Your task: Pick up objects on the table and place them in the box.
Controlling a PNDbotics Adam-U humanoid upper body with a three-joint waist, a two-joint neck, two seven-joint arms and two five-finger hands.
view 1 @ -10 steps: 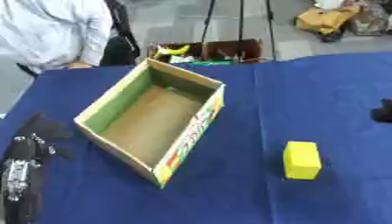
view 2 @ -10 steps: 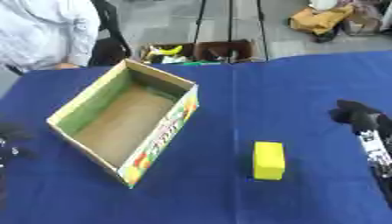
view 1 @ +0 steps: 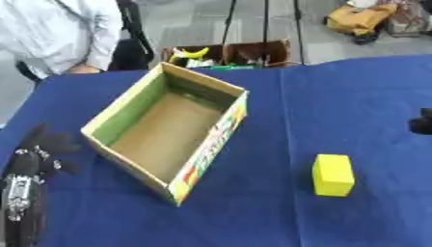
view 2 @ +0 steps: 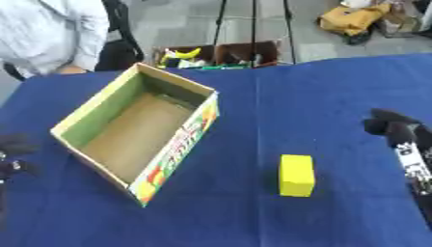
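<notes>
Table [view 1: 354, 96] under blue cloth, carrying everything. Box [view 1: 135, 113] open-topped, cardboard, green inside walls, brown floor, nothing in it; sits left of the table's middle, long axis running from the near edge toward the far right. Its near-right outer wall has bright printing in red, yellow and green; the writing can't be read.

Left hand [view 1: 42, 147] low by the table's left edge, near the box's near-left corner but not touching it; dark fingers look partly curled round nothing, though blurred. Right hand [view 2: 392, 126] at the right edge, fingers toward the table's middle; cannot tell whether curled or straight.

Yellow block [view 2: 296, 174] lies flat, right of the box and apart from it. It is well apart from both hands; the right hand is the closer, beyond it toward the right edge.
</notes>
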